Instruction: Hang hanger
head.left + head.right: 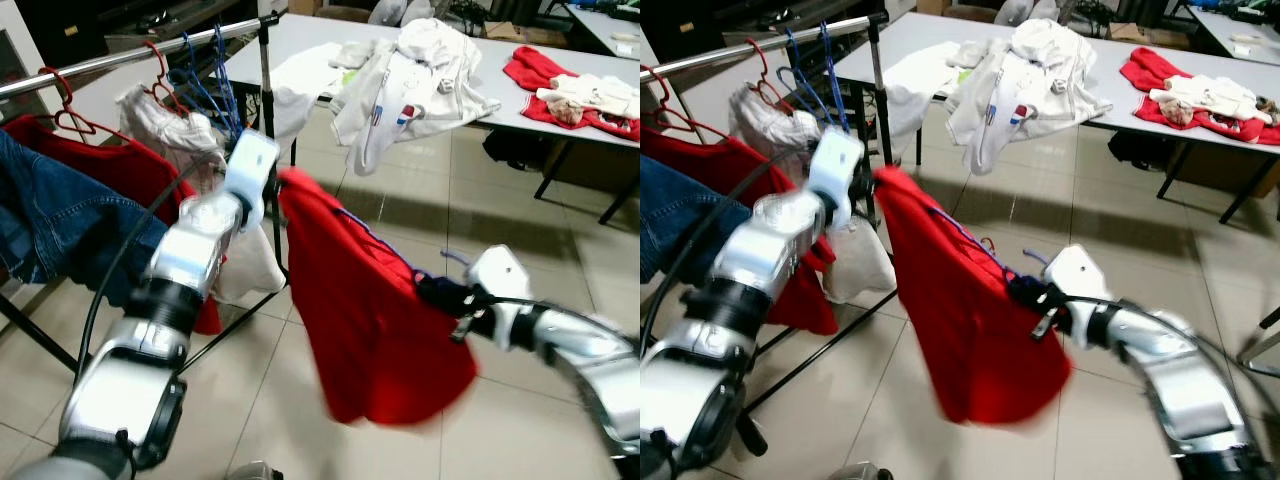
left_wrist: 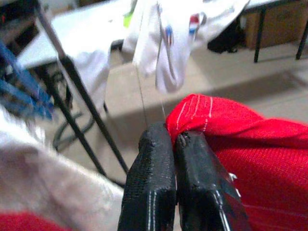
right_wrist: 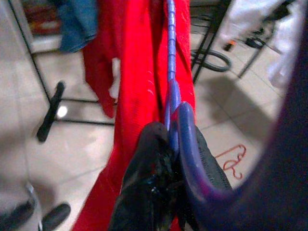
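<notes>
Red shirt on a blue hanger, held up between 2 grippers beside the rack.

The right gripper (image 3: 168, 159) is clamped on the blue hanger (image 3: 171, 72); the left gripper (image 2: 173, 144) pinches the red shirt (image 1: 370, 320). Its wrist view catches white stitching. Behind stand the clothes rail (image 1: 120, 60), then a table (image 1: 300, 30) heaped with a white garment (image 1: 420, 75).

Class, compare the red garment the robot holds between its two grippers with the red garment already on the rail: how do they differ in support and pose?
The held red garment is stretched between the left gripper and right gripper, off the rail; the hung red garment dangles from a red hanger on the rail. The held one carries a blue hanger. Both are red.
</notes>
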Available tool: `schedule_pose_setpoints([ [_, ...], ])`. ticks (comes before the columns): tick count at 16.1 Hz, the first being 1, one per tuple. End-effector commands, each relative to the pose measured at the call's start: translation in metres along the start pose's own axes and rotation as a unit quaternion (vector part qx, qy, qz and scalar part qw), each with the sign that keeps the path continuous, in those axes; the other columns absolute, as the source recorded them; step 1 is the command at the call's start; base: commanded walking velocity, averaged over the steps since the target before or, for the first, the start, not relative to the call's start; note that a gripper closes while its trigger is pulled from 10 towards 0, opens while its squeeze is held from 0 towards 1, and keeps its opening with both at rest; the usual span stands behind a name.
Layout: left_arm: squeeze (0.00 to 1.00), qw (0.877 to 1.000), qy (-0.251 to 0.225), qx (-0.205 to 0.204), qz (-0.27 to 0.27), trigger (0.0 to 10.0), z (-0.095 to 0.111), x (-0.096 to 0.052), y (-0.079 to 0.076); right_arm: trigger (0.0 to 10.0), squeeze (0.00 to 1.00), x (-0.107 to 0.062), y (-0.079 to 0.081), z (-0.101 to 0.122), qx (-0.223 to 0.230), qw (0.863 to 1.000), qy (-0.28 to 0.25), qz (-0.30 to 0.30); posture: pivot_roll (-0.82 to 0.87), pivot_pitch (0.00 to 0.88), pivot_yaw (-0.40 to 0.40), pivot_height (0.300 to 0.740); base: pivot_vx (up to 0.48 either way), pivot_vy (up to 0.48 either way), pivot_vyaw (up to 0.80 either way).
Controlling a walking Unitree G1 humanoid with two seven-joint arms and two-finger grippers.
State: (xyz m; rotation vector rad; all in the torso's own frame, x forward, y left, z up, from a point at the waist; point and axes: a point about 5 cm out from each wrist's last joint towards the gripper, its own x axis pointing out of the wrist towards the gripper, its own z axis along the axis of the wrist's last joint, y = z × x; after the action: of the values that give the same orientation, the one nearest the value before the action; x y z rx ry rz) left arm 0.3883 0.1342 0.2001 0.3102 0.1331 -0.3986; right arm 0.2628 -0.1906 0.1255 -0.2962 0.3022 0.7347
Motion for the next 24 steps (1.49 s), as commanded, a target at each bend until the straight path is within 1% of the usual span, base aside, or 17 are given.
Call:
schedule_pose_setpoints([
  [1, 0.00, 0.998, -0.038, 0.019, 0.035, 0.0, 0.024, -0.008, 0.022, 0.0, 0.00, -0.005, -0.009, -0.018, 0.016, 0.998, 0.054, -0.036, 0.03, 0.000, 0.023, 0.740, 0.000, 0.000, 0.00],
  [3, 0.00, 0.998, -0.052, 0.023, 0.006, 0.0, 0.032, -0.011, 0.013, 0.0, 0.00, 0.002, -0.007, -0.020, 0.024, 0.997, 0.062, -0.045, 0.04, 0.000, 0.019, 0.740, 0.000, 0.000, 0.00],
  [4, 0.00, 0.998, -0.057, 0.024, -0.014, 0.0, 0.033, -0.011, 0.004, 0.0, 0.00, 0.006, -0.003, -0.021, 0.029, 0.997, 0.066, -0.034, 0.04, 0.000, 0.018, 0.740, 0.000, 0.000, 0.00],
  [5, 0.00, 0.998, -0.058, 0.028, -0.022, 0.0, 0.033, -0.010, -0.002, 0.0, 0.00, 0.009, 0.006, -0.025, 0.033, 0.996, 0.087, 0.002, 0.03, 0.000, 0.017, 0.740, 0.000, 0.000, 0.00],
  [6, 0.00, 0.997, -0.062, 0.029, -0.028, 0.0, 0.035, -0.010, -0.005, 0.0, 0.00, 0.009, 0.011, -0.030, 0.021, 0.994, 0.108, 0.021, 0.03, 0.000, 0.018, 0.740, 0.000, 0.000, 0.00],
  [7, 0.00, 0.996, -0.064, 0.040, -0.044, 0.0, 0.038, -0.010, -0.011, 0.0, 0.00, 0.010, 0.011, -0.030, -0.006, 0.993, 0.120, 0.020, 0.03, 0.000, 0.018, 0.740, 0.000, 0.000, 0.00],
  [9, 0.00, 0.995, -0.058, 0.058, -0.053, 0.0, 0.036, -0.010, -0.015, 0.0, 0.00, 0.012, 0.010, -0.025, -0.021, 0.993, 0.112, 0.014, 0.03, 0.000, 0.018, 0.740, 0.000, 0.000, 0.00],
  [11, 0.00, 0.996, -0.028, 0.071, -0.054, 0.0, 0.019, -0.008, -0.024, 0.0, 0.00, 0.021, 0.013, 0.003, -0.023, 0.997, 0.068, 0.010, 0.03, 0.000, 0.022, 0.740, 0.000, 0.000, 0.00],
  [12, 0.00, 0.996, -0.026, 0.075, -0.045, 0.0, 0.017, -0.007, -0.024, 0.0, 0.00, 0.022, 0.014, 0.005, -0.022, 0.997, 0.069, 0.014, 0.02, 0.000, 0.024, 0.740, 0.000, 0.000, 0.00],
  [13, 0.00, 0.996, -0.025, 0.076, -0.027, 0.0, 0.017, -0.007, -0.021, 0.0, 0.00, 0.022, 0.018, 0.002, -0.019, 0.996, 0.081, 0.026, 0.02, 0.000, 0.023, 0.740, 0.000, 0.000, 0.00],
  [14, 0.00, 0.997, -0.021, 0.078, 0.009, 0.0, 0.019, -0.006, -0.008, 0.0, 0.00, 0.019, 0.022, -0.006, -0.017, 0.994, 0.098, 0.035, 0.03, 0.000, 0.018, 0.740, 0.000, 0.000, 0.00],
  [15, 0.00, 0.996, -0.014, 0.082, 0.036, 0.0, 0.018, -0.005, 0.004, 0.0, 0.00, 0.016, 0.024, -0.009, -0.013, 0.995, 0.091, 0.034, 0.03, 0.000, 0.015, 0.740, 0.000, 0.000, 0.00],
  [17, 0.00, 0.995, 0.001, 0.082, 0.059, 0.0, 0.012, -0.004, 0.017, 0.0, 0.00, 0.010, 0.025, -0.002, -0.004, 0.998, 0.046, 0.033, 0.04, 0.000, 0.012, 0.740, 0.000, 0.000, 0.00],
  [18, 0.00, 0.995, 0.012, 0.076, 0.065, 0.0, 0.006, -0.003, 0.021, 0.0, 0.00, 0.006, 0.028, 0.007, 0.017, 0.999, 0.001, 0.038, 0.03, 0.000, 0.015, 0.740, 0.000, 0.000, 0.00],
  [20, 0.00, 0.994, 0.032, 0.076, 0.067, 0.0, -0.007, 0.000, 0.020, 0.0, 0.00, -0.002, 0.028, 0.018, 0.018, 0.998, -0.043, 0.049, 0.03, 0.000, 0.022, 0.740, 0.000, 0.000, 0.00],
  [22, 0.00, 0.993, 0.048, 0.075, 0.074, 0.0, -0.017, 0.002, 0.021, 0.0, 0.00, -0.007, 0.031, 0.023, 0.014, 0.996, -0.061, 0.066, 0.02, 0.000, 0.028, 0.740, 0.000, 0.000, 0.00],
  [24, 0.00, 0.993, 0.061, 0.066, 0.075, 0.0, -0.027, 0.004, 0.021, 0.0, 0.00, -0.015, 0.034, 0.028, 0.027, 0.992, -0.091, 0.088, 0.02, 0.000, 0.033, 0.740, 0.000, 0.000, 0.00],
])
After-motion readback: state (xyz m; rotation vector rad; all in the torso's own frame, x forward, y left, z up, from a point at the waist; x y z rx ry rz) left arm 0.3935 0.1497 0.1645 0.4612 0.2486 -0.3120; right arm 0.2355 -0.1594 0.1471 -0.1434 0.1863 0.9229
